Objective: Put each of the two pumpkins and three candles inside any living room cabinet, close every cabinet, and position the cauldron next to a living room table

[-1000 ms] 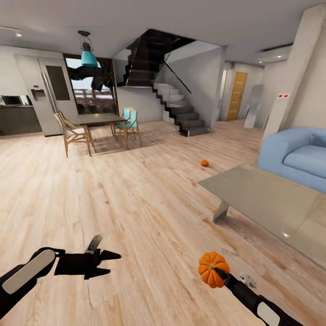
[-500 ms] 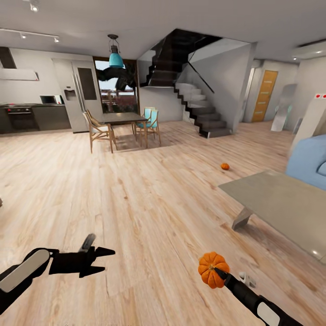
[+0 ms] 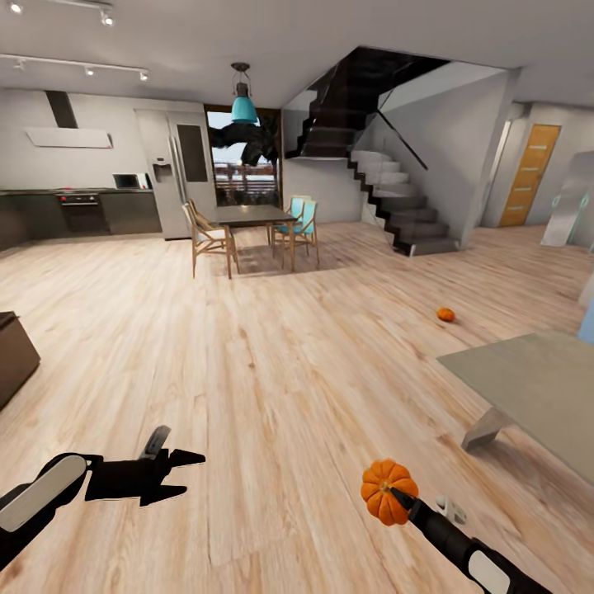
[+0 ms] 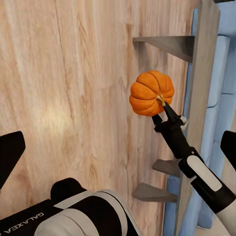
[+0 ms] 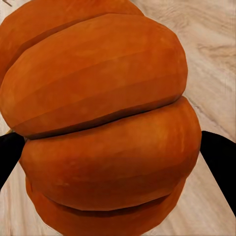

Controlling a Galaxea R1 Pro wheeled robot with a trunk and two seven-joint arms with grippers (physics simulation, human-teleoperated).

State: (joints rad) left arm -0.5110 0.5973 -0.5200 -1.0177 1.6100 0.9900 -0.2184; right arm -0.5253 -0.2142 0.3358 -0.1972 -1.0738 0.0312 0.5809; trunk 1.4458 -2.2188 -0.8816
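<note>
An orange ribbed pumpkin [image 3: 381,481] hangs low over the wood floor with my right gripper [image 3: 394,495] shut on it. In the right wrist view the same pumpkin [image 5: 105,123] sits between the two dark fingers [image 5: 219,157]. The left wrist view shows that pumpkin [image 4: 151,92] from the side. A second pumpkin [image 3: 445,314] lies on the floor beyond the grey-olive table [image 3: 536,384]. My left gripper [image 3: 186,474] is open and holds nothing. A dark-brown cabinet [image 3: 12,355] corner shows at the left edge. No candles or cauldron are in view.
A dining table [image 3: 247,216] with wooden chairs stands ahead, with the kitchen counters [image 3: 82,213] to its left and a staircase [image 3: 404,214] to its right. Wide wood floor lies between me and them.
The whole view has swung left: the sofa has slid out on the right, the kitchen and the dark-brown cabinet corner have come in. Both grippers keep their pose; the pumpkin stays held.
</note>
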